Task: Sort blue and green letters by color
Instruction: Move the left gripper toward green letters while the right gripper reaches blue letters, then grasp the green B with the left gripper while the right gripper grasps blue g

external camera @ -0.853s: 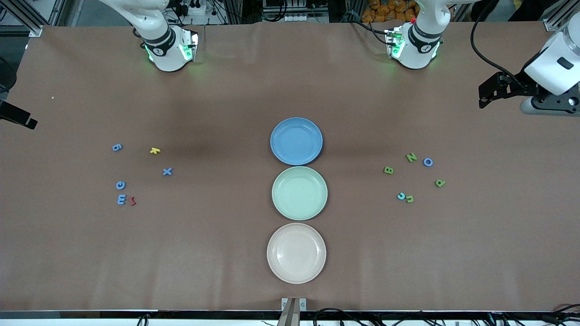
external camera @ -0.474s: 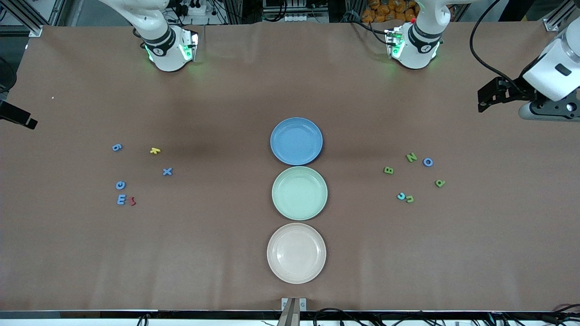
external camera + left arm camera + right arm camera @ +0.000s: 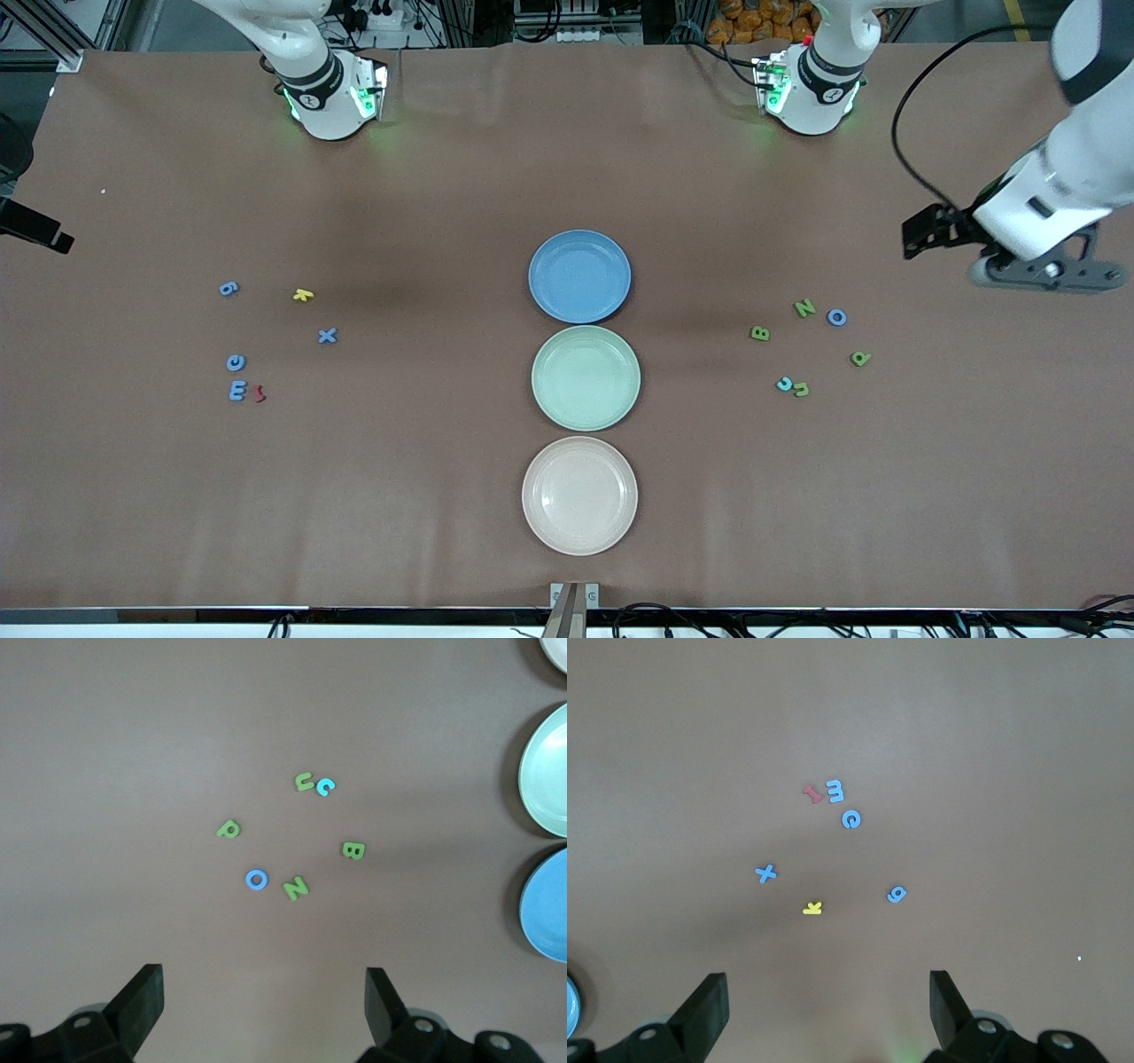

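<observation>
- Nothing sorted yet: blue plate (image 3: 579,276), green plate (image 3: 586,377) and pale pink plate (image 3: 579,494) all hold no letters.
- Left arm's end of the surface (image 3: 567,177): green N (image 3: 804,307), green B (image 3: 760,333), green P (image 3: 860,358), green U (image 3: 802,389), plus blue O (image 3: 837,317); a lighter cyan C (image 3: 784,384) touches the U.
- Right arm's end: blue 6 (image 3: 229,288), blue X (image 3: 328,335), blue C (image 3: 236,361), blue E (image 3: 236,390).
- Left tool (image 3: 264,988): jaws wide open, holding nothing, up over the surface near the green cluster.
- Right tool (image 3: 828,990): open, holding nothing, over its cluster; the front view shows just its tips at the left edge.
- Non-task bits: yellow K (image 3: 303,295) sits apart; dark red piece (image 3: 259,392) sits against the E, so that pick looks awkward.
- The touching C and U likely need care too.
- All ten or so pieces left to move.
</observation>
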Robot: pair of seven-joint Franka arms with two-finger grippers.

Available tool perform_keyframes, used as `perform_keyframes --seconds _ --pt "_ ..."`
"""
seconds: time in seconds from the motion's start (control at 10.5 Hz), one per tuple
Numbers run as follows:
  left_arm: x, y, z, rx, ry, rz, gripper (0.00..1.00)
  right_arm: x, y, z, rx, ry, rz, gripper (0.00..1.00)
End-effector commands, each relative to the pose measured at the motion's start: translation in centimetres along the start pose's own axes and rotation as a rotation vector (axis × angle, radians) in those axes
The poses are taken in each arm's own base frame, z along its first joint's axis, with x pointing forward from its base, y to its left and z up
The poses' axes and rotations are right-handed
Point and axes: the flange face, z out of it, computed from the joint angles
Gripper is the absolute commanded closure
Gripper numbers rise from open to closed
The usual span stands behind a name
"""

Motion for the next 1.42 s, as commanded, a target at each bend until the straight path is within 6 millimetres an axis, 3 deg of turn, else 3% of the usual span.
perform_keyframes --seconds 0.0,0.19,0.28,0.47,0.66,0.76,0.95,1.33 --pt "-0.5 2.2 8.2 -0.044 0.019 0.008 0.0 1.8 0.0 2.4 -0.003 -0.019 0.002 0.0" --pt "-0.3 4.4 11.9 -0.048 0.01 -0.007 0.05 3.1 -0.2 4.4 -0.001 -0.027 0.01 0.0" --pt "-0.3 6.0 13.8 -0.051 -0.003 -0.005 0.1 3.5 -0.6 6.4 -0.001 -0.024 0.006 0.0" --pt "-0.8 7.4 18.5 -0.058 0.015 0.017 0.1 3.6 -1.0 11.6 0.002 -0.007 0.009 0.0" --pt "-1.3 7.7 22.7 -0.064 0.034 0.023 0.15 3.3 -0.6 16.6 0.006 0.014 0.027 0.0" --pt "-1.3 7.7 24.2 -0.067 0.023 0.023 0.21 2.7 0.4 19.5 0.01 0.033 0.059 0.0" --pt "-1.7 8.1 26.4 -0.072 0.029 0.031 0.23 1.4 2.7 25.4 0.018 0.047 0.176 0.0" --pt "-1.1 9.3 31.2 -0.065 0.067 0.092 0.25 -1.7 9.4 34.0 0.032 0.04 0.438 0.0"
